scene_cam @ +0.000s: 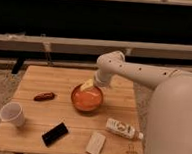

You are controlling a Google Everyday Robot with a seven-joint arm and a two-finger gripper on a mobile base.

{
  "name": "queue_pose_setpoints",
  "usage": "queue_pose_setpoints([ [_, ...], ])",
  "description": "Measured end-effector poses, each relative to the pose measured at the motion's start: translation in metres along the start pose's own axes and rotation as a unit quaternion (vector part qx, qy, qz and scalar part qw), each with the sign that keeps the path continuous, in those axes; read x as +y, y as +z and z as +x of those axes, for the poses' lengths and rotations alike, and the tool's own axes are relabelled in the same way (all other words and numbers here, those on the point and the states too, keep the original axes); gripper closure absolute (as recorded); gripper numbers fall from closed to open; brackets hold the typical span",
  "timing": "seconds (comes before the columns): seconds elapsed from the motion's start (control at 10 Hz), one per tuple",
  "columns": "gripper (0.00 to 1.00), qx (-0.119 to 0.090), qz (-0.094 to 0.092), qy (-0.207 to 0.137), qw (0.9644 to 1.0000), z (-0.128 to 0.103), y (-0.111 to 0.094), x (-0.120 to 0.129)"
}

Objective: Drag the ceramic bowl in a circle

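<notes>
One worktop holds one bowl, one bottle, one cup, one black phone, one pale block and one small reddish thing. The bowl sits mid-worktop, right under the end effector, which hovers above its far rim.

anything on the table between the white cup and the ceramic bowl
In the camera view, only bare wooden table lies between the white cup and the ceramic bowl. The small reddish-brown object sits just behind that stretch. The gripper is above the bowl's far rim.
</notes>
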Motion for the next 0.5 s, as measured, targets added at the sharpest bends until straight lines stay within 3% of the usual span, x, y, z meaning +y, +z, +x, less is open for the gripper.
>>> queue_pose_setpoints([
  [0.5,0.00,0.000,0.000,-0.005,1.0000,-0.0004,-0.0032,0.0053],
])
